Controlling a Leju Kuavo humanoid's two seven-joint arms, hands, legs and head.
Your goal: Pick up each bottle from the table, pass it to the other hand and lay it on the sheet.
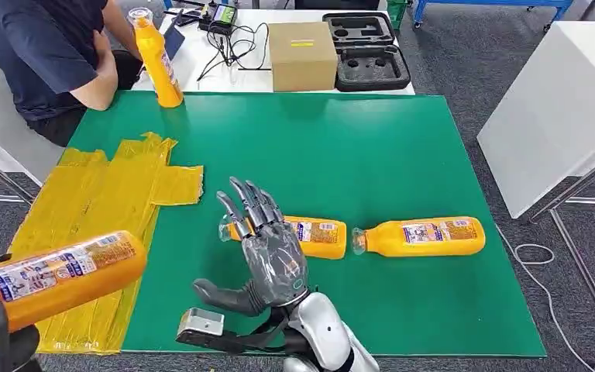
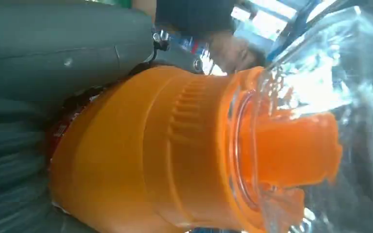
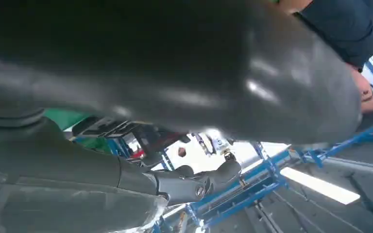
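Observation:
My left hand (image 1: 0,341) grips an orange bottle (image 1: 50,279) lying sideways, low at the left over the near end of the yellow sheet (image 1: 97,209). Up close, the same bottle (image 2: 141,150) shows its orange neck under a clear cap (image 2: 315,121). My right hand (image 1: 267,248) is raised over the green mat with fingers spread and nothing in it. Just beyond it a second orange bottle (image 1: 319,236) lies on the mat, partly hidden by the fingers. A third bottle (image 1: 426,236) lies to its right. Another bottle (image 1: 157,58) stands upright at the mat's far left corner.
A person (image 1: 46,54) in a dark shirt sits at the far left, an arm near the upright bottle. Behind the green mat (image 1: 403,147) stand a cardboard box (image 1: 302,56), a black foam case (image 1: 366,50) and cables. A white table (image 1: 558,108) stands at the right.

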